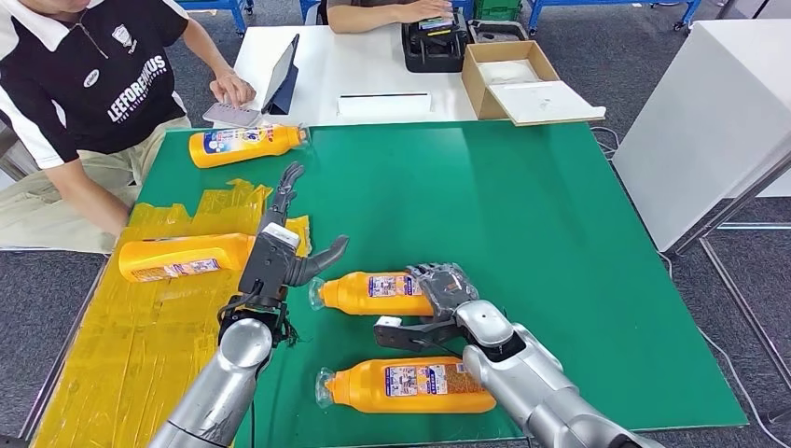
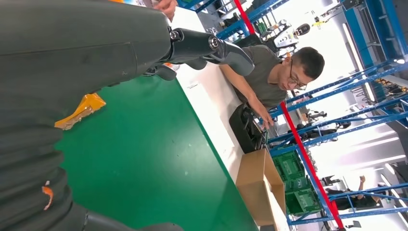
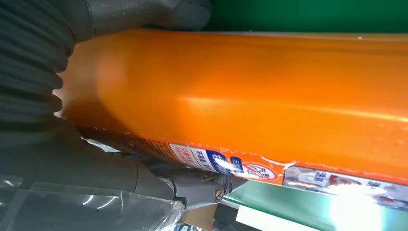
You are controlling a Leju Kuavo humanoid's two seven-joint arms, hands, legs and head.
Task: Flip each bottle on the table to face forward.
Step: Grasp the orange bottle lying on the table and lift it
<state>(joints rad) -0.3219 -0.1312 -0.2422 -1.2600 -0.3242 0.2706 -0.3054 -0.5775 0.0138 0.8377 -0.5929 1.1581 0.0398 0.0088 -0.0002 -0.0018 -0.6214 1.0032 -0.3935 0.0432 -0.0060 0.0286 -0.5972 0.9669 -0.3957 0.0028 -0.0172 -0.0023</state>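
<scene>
Four orange bottles lie on their sides on the green table. One lies at the far left, one on the yellow tape at the left, one in the middle and one near the front edge. My right hand grips the base end of the middle bottle, with its thumb on one side and its fingers on the other. My left hand hovers open between the taped bottle and the middle one, fingers stretched out and holding nothing; its cover fills the near part of the left wrist view.
A person in a black shirt sits at the far left corner, one hand on a phone. Behind the green table, a white table holds a tablet, a cardboard box and a black device. A white cabinet stands at the right.
</scene>
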